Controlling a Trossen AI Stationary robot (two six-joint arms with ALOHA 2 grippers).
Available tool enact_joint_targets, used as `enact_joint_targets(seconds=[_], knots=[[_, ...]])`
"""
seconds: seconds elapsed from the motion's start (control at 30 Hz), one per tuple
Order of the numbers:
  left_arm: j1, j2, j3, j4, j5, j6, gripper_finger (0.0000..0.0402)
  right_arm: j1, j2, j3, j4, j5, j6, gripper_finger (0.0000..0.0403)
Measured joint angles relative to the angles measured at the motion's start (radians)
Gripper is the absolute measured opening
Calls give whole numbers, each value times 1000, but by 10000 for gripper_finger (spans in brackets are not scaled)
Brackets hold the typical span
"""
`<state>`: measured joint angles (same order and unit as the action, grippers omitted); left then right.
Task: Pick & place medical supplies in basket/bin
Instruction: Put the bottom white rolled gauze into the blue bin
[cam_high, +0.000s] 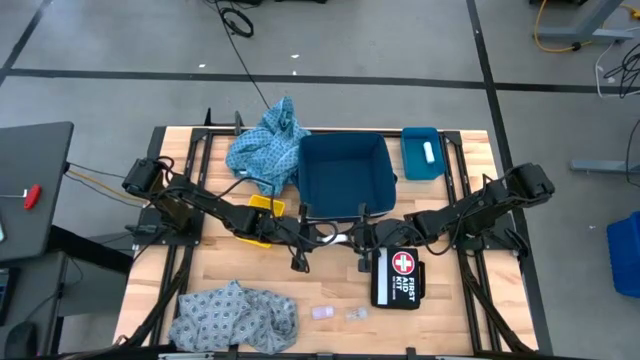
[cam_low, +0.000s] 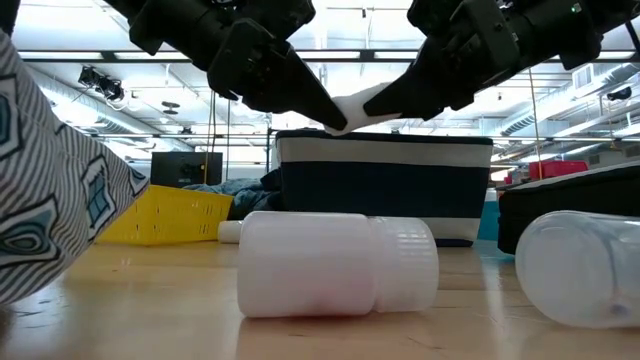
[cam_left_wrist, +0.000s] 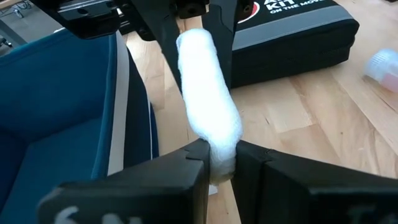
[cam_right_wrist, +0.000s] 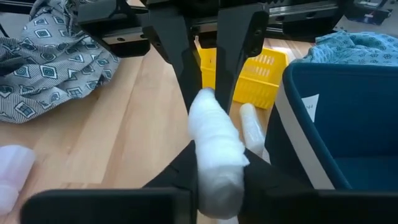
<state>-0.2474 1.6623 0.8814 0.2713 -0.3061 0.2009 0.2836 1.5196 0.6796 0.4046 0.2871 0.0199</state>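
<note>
- Left gripper: clamping 1 end of a white roll in the air, just in front of the blue bin.
- Right gripper: gripping the other end; uneven release is risking a drop short of the rim.
- Views: wrist views are showing both grips; the high view is partly hiding the roll.

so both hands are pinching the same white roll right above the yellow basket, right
Not quite. Both the left hand and the right hand are pinching the same white roll, but it hangs beside the dark blue bin, over bare table. The yellow basket sits off to the side, as the right wrist view shows.
</note>
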Motion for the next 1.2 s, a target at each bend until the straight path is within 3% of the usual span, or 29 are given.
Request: enact_joint_targets(seconds=[0.17,0.47,0.6,0.8,1.0,1.2], knots=[[0,0,0,0,-1,-10,51,0,-1,0,1,0,-11,46],[-2,0,0,-7,-54,-48,229,0,-3,0,5,1,-17,46],[-2,-2,0,-2,-10,-58,279,0,-3,0,4,0,-17,46],[-2,-9,-4,69,31,-50,290,0,-3,0,3,0,-17,46],[6,-31,-154,508,177,-60,283,0,-3,0,3,0,-17,46],[32,-118,-352,761,168,-99,282,0,-3,0,5,5,-17,46]])
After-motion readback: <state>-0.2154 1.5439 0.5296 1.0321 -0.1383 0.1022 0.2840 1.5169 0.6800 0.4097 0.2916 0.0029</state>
